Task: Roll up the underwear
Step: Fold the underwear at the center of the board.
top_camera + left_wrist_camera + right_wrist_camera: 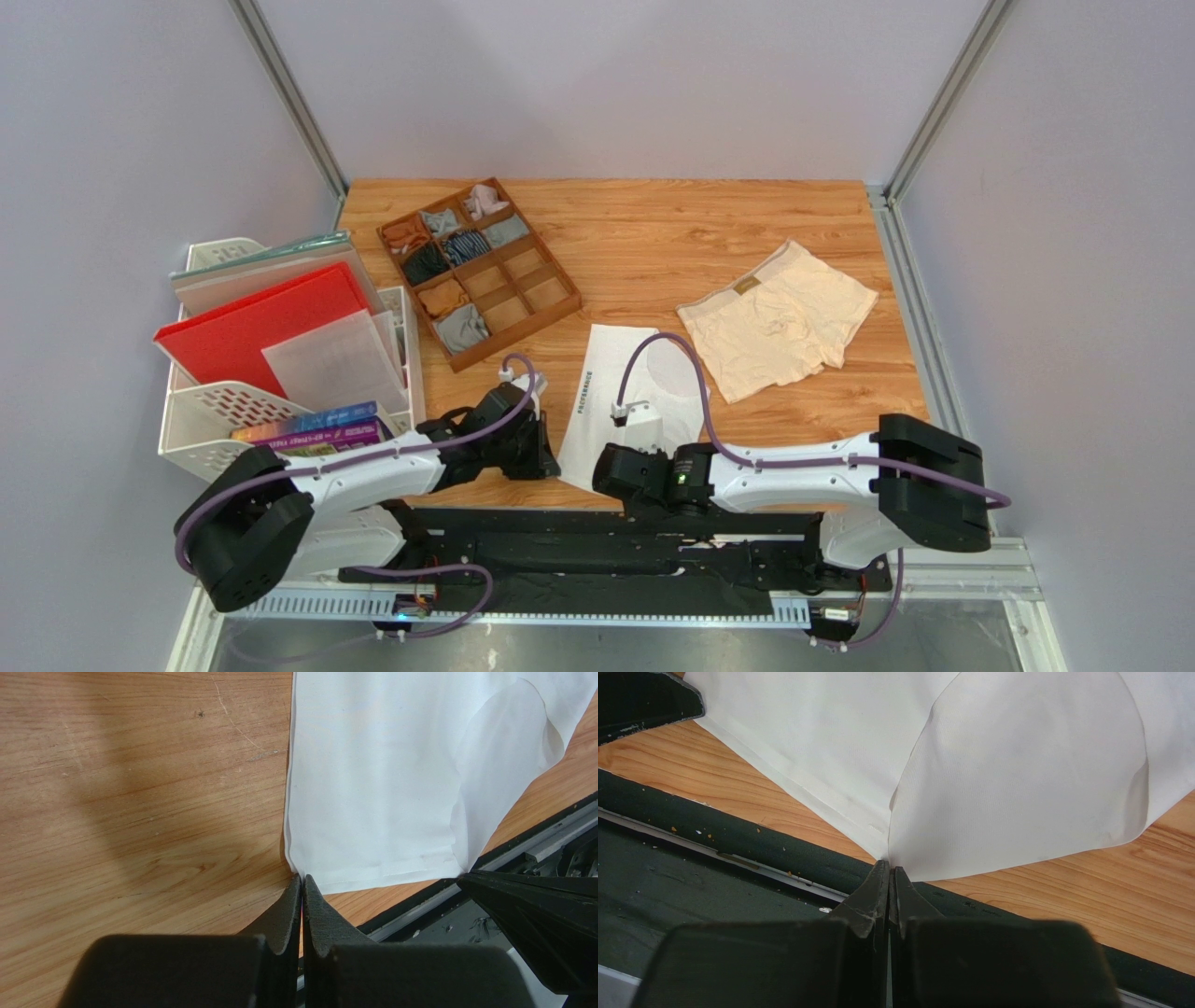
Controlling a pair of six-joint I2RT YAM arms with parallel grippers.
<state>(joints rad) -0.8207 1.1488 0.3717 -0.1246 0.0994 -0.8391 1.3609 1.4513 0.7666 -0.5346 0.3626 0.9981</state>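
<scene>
Left gripper: jaws pressed together at the lower centre of the left wrist view, pinching the near left corner of the white briefs.
Right gripper: jaws closed on the same near hem further right, where a rounded flap of cloth rises from the pinch.
Reason for the two pinches: both sit on one edge, probably so the hem can be lifted and turned over evenly to start the roll.
White briefs: lower centre of the top view, on the table, near hem at the table's near edge, lettered waistband along their left side.
Cream briefs: right of centre, spread flat, apart from the white pair, untouched.
File rack: left edge, out of the way.
Divided tray: upper centre-left, holding small rolled garments; several cells are bare, likely for finished rolls.
</scene>
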